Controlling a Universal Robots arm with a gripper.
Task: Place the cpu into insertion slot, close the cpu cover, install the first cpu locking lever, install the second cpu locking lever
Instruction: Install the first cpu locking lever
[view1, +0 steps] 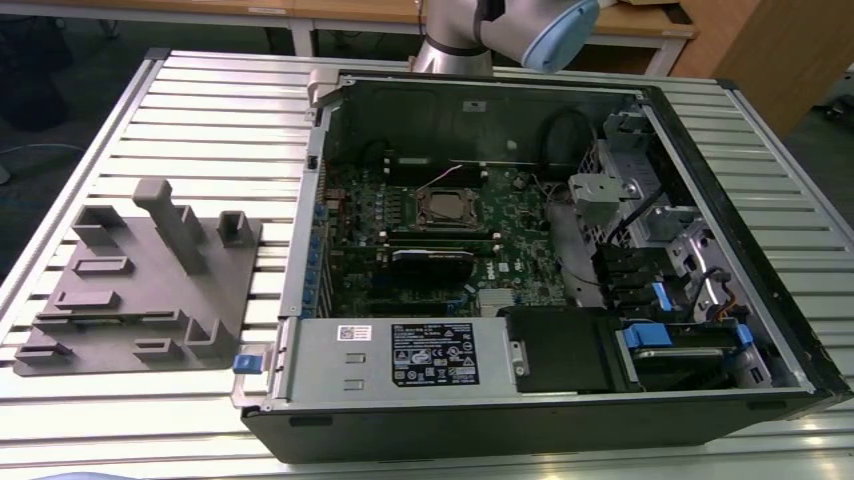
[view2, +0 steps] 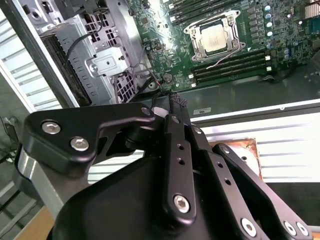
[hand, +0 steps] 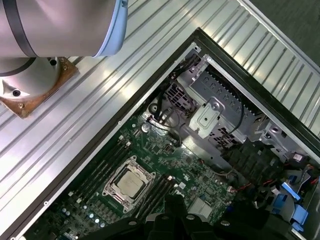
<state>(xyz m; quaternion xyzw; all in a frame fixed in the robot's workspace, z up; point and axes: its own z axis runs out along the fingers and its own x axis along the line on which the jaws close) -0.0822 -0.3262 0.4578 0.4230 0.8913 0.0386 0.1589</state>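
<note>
Second wrist view: the gripper (view2: 176, 102) is seen with jaws pressed together and empty above the case wall (view2: 250, 95), well apart from the cpu (view2: 216, 38), which is seated in the insertion slot (view2: 239, 45), framed by the cpu cover (view2: 199, 46) and flanked by memory slots (view2: 230, 65).

Exterior view looks steeply down into the open PC case (view1: 534, 425) from its power supply (view1: 400, 355) side, mid-range. Both wrist views look down from well above the opposite side; all share motherboard (view1: 514, 215) w/ cpu (view2: 214, 36) (hand: 128, 181).
</note>
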